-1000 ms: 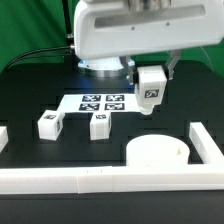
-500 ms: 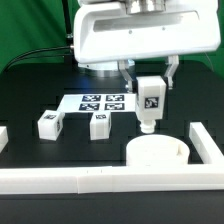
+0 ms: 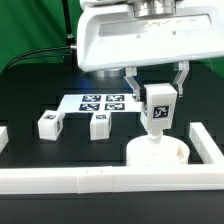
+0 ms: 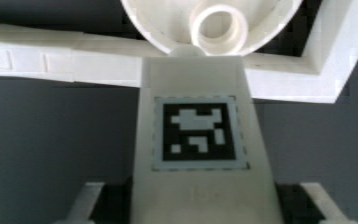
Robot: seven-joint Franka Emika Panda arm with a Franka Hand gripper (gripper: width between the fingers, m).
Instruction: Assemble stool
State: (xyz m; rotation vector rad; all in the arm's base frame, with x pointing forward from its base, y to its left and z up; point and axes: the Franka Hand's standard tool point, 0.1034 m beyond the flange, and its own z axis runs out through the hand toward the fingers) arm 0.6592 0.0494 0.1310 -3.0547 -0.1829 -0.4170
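Note:
My gripper point(image 3: 157, 93) is shut on a white stool leg point(image 3: 157, 110) with a black-and-white tag, held upright. The leg's lower end sits at or just above the top of the round white seat point(image 3: 160, 153), near the exterior view's right front corner; whether they touch I cannot tell. In the wrist view the leg point(image 4: 197, 110) fills the middle between my fingers point(image 4: 91, 200), and its far end points at an oval recess in the seat point(image 4: 213, 24). Two more legs point(image 3: 48, 124) point(image 3: 99, 124) lie on the black table.
The marker board point(image 3: 100, 102) lies behind the two loose legs. White border rails run along the front point(image 3: 90, 179) and the exterior view's right point(image 3: 206, 146), close to the seat. Another rail end shows at the left edge point(image 3: 3, 136).
My gripper has carried the leg a little toward the exterior view's front and right, and it is now over the seat. The loose legs and the seat have not moved.

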